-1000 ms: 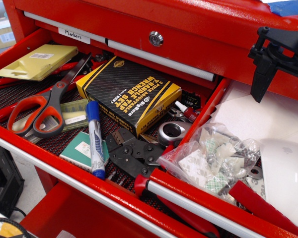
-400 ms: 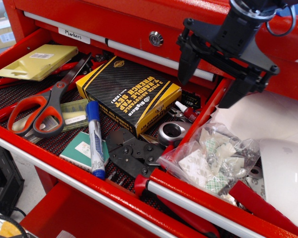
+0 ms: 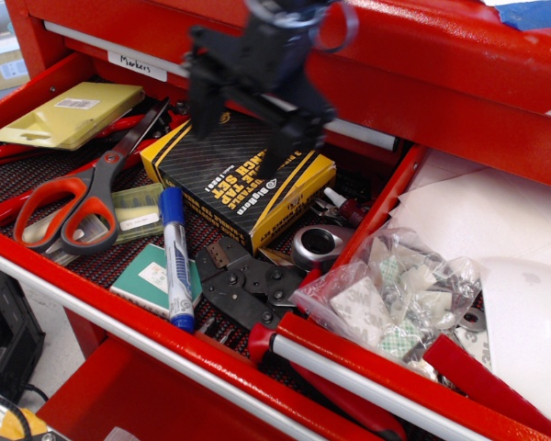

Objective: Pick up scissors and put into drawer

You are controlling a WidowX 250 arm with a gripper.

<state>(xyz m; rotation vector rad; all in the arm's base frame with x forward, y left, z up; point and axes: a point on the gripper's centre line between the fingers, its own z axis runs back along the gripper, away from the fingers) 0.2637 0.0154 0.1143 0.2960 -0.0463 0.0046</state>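
The gripper point(image 3: 240, 129) is hanging with its jaws spread apart above the black box point(image 3: 239, 175) in the drawer point(image 3: 119, 308). The scissors point(image 3: 87, 193) are lying left of that box, the blue marker point(image 3: 174, 257) just beside them.

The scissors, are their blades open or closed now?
Closed. The scissors lie flat in the drawer, both dark blades together as one strip pointing toward the black box.
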